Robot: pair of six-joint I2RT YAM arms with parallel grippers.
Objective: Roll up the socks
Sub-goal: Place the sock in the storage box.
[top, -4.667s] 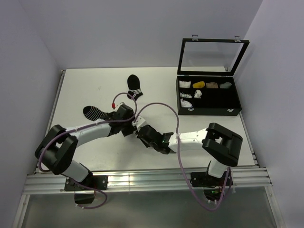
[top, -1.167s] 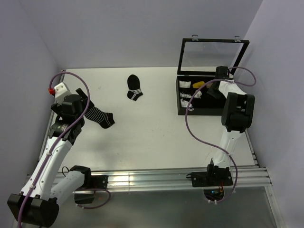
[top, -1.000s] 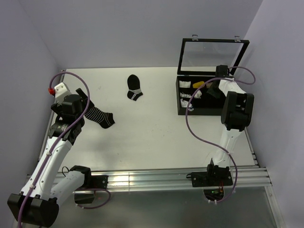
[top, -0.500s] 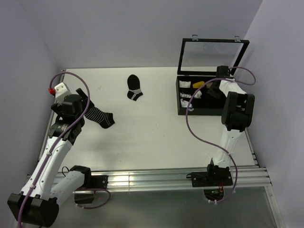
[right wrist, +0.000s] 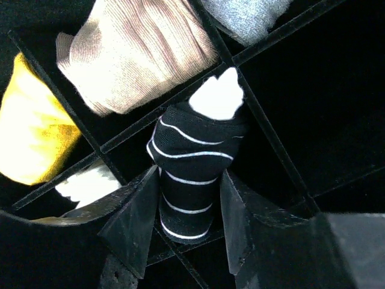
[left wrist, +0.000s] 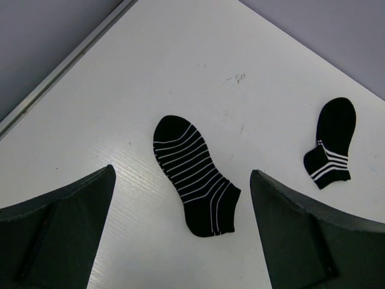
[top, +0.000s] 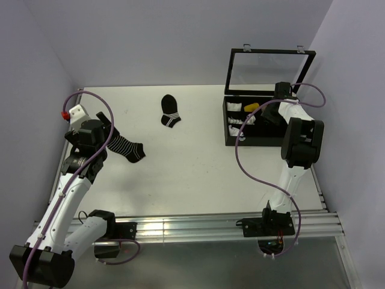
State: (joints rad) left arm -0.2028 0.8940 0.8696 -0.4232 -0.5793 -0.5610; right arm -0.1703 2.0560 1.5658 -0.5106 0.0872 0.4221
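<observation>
Rolled socks [right wrist: 194, 144] sit in a box [top: 264, 142] compartment beside a tan roll [right wrist: 138, 54], with the box at the table's [top: 198, 180] far right edge. Right gripper [right wrist: 189, 174] jaws flank the socks, about touching; can't tell if they grip. Left gripper [left wrist: 181, 176] jaws are wide, empty, above a striped sock [left wrist: 187, 161] near the left edge.

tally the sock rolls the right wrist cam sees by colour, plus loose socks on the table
yellow roll: 1
beige roll: 1
grey roll: 1
white roll: 1
black-and-white striped roll: 1
loose black socks: 2, the all-striped sock and the banded sock
total: 7
</observation>
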